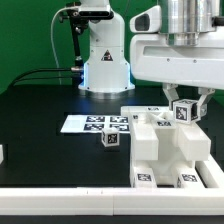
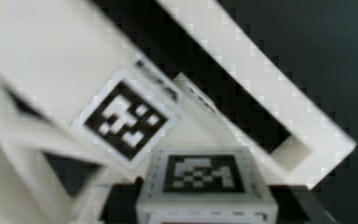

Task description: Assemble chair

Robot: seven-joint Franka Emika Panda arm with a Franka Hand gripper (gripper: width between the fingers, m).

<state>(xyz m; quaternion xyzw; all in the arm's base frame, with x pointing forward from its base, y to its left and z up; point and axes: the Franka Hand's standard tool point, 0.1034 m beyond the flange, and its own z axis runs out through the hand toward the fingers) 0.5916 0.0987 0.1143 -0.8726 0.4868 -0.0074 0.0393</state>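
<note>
Closest to the exterior camera ran the white rim (image 1: 90,196) along the front of the black counter (image 1: 40,110). Just behind it, toward the exterior view's right, sat the chair parts (image 1: 148,150): blocky white pieces gathered together, with small black-and-white tags on their front faces. A white piece, cut off by the frame, showed at the exterior view's left edge.

Next came a small tagged cube (image 1: 111,140), which stood alone on the counter just beside the chair parts, on their exterior-view left. Behind it lay the marker board (image 1: 92,123), flat on the counter.

Farther back and above the far end of the chair parts hung the claw (image 1: 185,103). Its two fingers were clenched on a tagged block (image 1: 183,113), one finger on each side of it. The wrist view, badly blurred, showed that tagged block (image 2: 197,172) close up. Past it was a slanted white panel (image 2: 51,90) bearing a larger tag, with dark counter visible between the white bars.

At the back stood the robot base (image 1: 105,60), with black cables (image 1: 35,75) trailing across the counter on its exterior-view left, and a green backdrop (image 1: 25,30) lay behind everything.
</note>
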